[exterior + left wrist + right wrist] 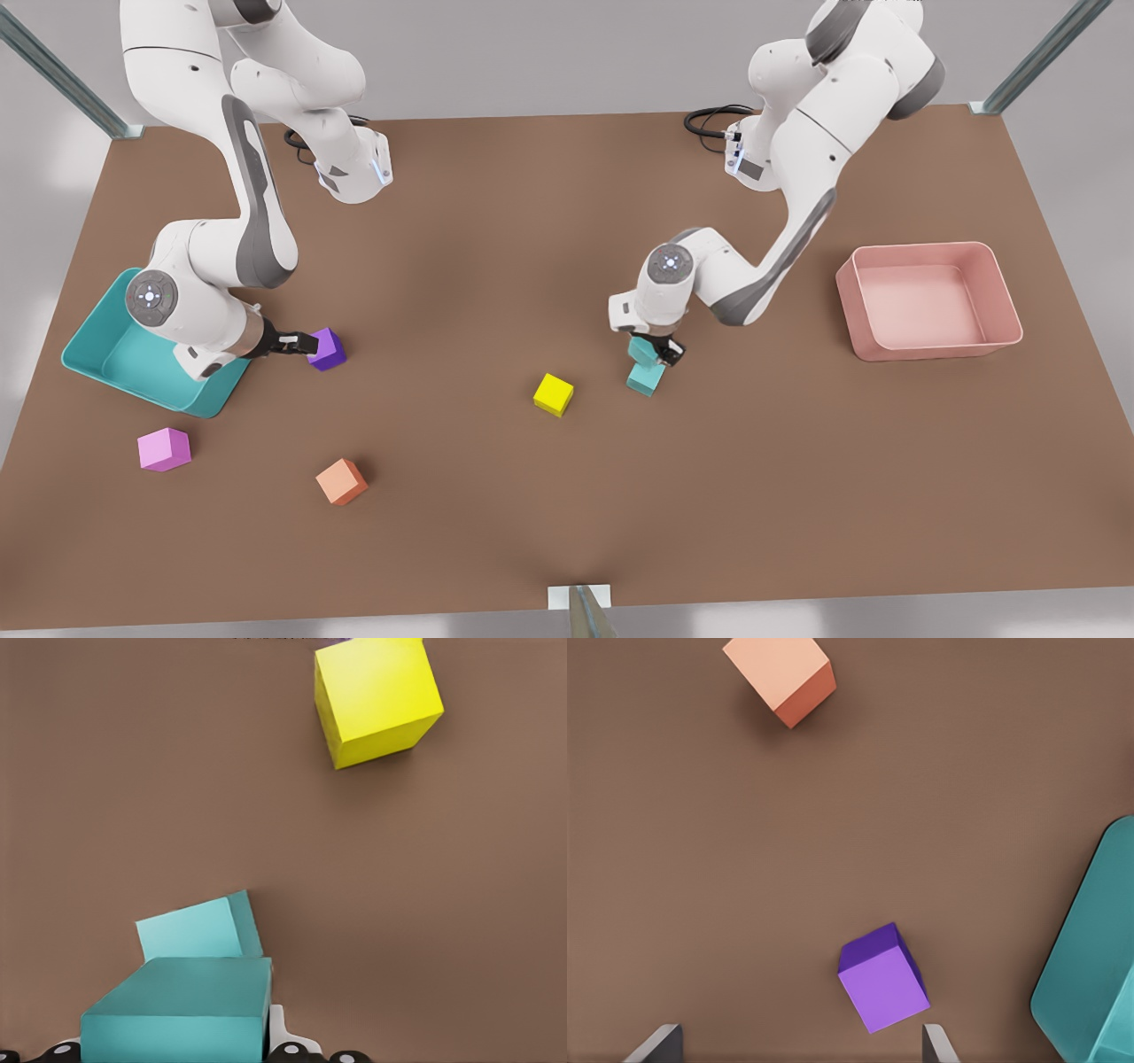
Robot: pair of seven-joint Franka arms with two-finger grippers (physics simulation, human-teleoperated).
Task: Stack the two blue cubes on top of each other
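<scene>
Front view: two blue cubes, upper cube (641, 351) clamped in the left gripper (656, 353) over the lower cube (646, 379). Right gripper (306, 346) spread wide beside one purple cube (328, 349); one orange cube (554, 394) nearby.

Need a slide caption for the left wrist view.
Left gripper holds one blue cube over the other blue cube; yellow cube beyond.
</scene>
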